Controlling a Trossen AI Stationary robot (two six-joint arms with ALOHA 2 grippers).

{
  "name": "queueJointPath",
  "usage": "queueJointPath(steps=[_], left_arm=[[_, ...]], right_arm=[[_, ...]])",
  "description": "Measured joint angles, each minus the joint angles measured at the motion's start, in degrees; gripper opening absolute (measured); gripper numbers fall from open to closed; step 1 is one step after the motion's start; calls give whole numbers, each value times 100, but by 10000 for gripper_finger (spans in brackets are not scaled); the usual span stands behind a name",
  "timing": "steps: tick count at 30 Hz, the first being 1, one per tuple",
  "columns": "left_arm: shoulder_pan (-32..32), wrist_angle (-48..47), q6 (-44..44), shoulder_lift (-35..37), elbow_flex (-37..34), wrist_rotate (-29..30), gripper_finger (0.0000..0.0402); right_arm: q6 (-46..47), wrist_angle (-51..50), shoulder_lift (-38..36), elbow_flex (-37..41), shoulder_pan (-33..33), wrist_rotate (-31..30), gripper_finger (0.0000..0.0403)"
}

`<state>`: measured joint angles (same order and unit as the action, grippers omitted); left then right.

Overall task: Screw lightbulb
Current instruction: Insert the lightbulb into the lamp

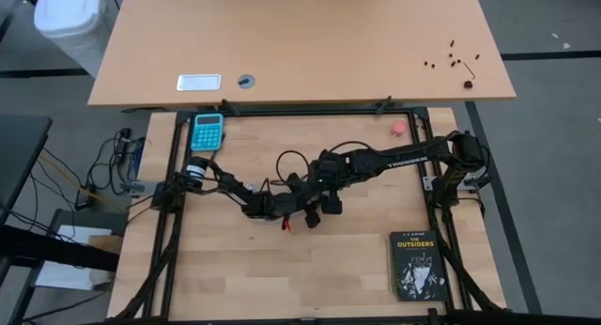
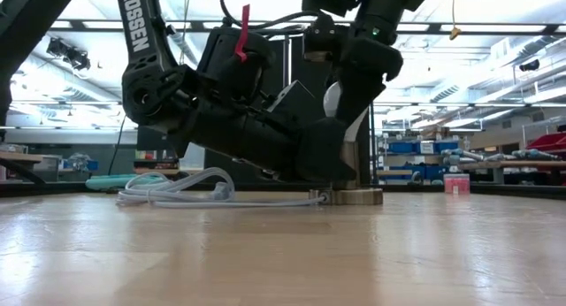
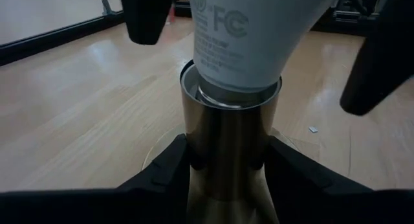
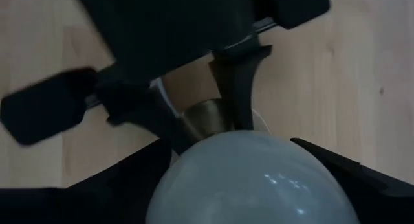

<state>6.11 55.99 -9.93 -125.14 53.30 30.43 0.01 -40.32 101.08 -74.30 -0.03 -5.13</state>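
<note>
lightbulb [image 4: 249, 179] between right gripper [image 4: 252, 185] fingers (seated in socket [image 3: 226, 153])

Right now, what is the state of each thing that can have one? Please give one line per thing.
lightbulb: upright, its base sitting in the top of the socket.
socket: standing on the table, clamped on both sides by the left gripper.
right gripper: fingers open, one on each side of the bulb's dome.
book: closed, lying flat.
cord: lying loose on the table.

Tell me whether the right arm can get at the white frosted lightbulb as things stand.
Probably yes. The right gripper already straddles the white frosted lightbulb, a finger on either side. The left gripper clamps only the brass-coloured socket tube below, leaving the bulb's dome free.
</note>
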Motion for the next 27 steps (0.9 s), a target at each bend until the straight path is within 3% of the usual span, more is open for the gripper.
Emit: queueJointPath(steps=[9, 27], left_arm=[[-4, -7, -51, 2, 7, -44, 166], [1, -36, -59, 2, 7, -52, 166]], right_arm=[[481, 253, -130, 20, -14, -232, 335], [252, 218, -527, -238, -94, -264, 335]])
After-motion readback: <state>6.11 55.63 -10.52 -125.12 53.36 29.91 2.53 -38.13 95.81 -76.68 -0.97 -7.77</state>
